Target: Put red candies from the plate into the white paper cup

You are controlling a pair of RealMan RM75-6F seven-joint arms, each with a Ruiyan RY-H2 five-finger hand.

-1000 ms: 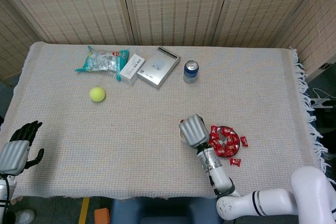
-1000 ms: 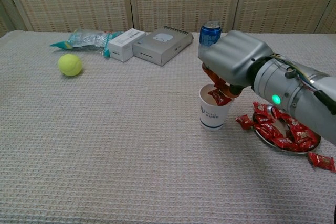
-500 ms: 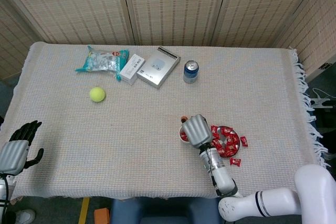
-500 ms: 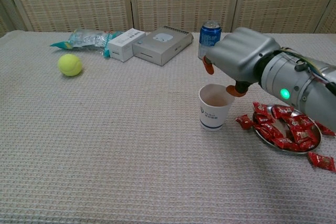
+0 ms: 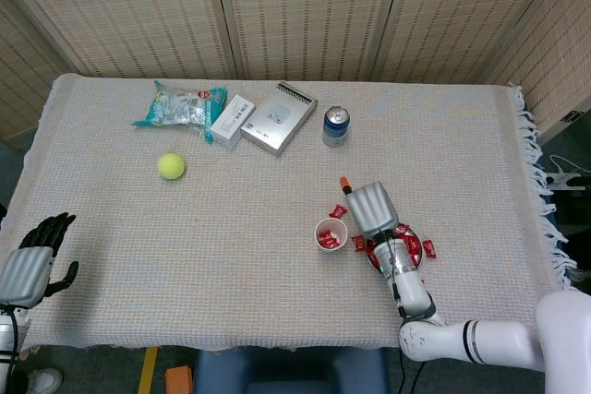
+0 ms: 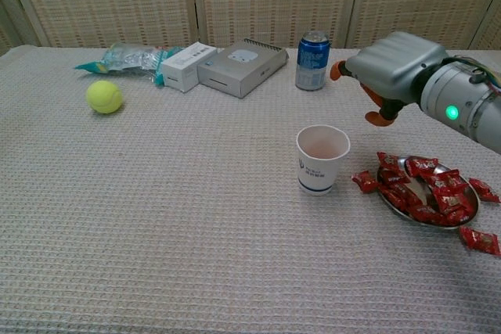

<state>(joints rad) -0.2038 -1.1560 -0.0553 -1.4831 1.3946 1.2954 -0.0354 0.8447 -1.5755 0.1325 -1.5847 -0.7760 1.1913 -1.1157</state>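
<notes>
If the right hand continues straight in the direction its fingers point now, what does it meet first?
Probably the blue soda can. In the chest view the right hand hangs above the table with its fingertips aimed left, toward the can. Depth is unclear, so it might pass just in front of it.

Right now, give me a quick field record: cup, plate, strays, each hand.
cup: white paper cup upright, red candies inside
plate: plate right of cup, red candies piled on it
strays: loose candies on cloth beside plate
right hand: right hand above the table near plate, holding nothing
left hand: left hand at table's near-left edge, holding nothing
</notes>
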